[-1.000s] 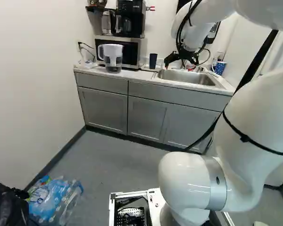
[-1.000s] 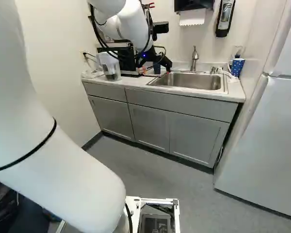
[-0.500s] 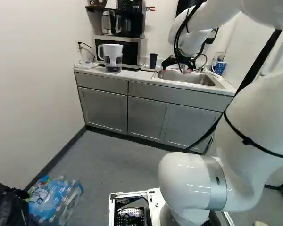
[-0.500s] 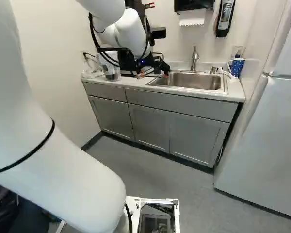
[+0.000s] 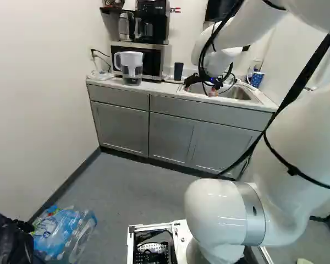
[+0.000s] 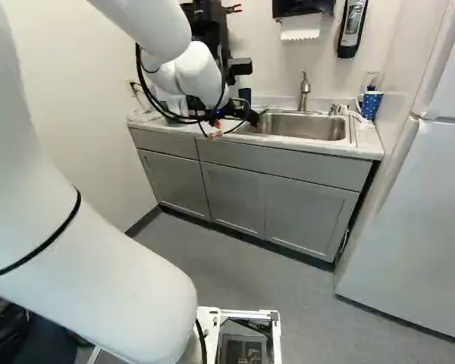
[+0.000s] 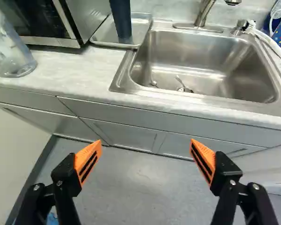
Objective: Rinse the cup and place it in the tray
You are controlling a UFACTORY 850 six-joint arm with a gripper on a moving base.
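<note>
My gripper hangs near the front of the sink in the left base view. In the wrist view the gripper is open, its orange pads wide apart with nothing between them. Ahead of it a dark blue cup stands upright in the metal tray, left of the sink basin, not touching the fingers. The cup also shows in the left base view, clear of the gripper. The faucet rises behind the sink.
A water pitcher and a microwave with a coffee maker on top stand left of the tray. Right of the sink is a blue dotted cup. A fridge stands at the right. Bottled water lies on the floor.
My arm has drawn the gripper back from over the sink toward the counter's front, fingers still open. The cup stays put in the tray, and the base has not moved.
</note>
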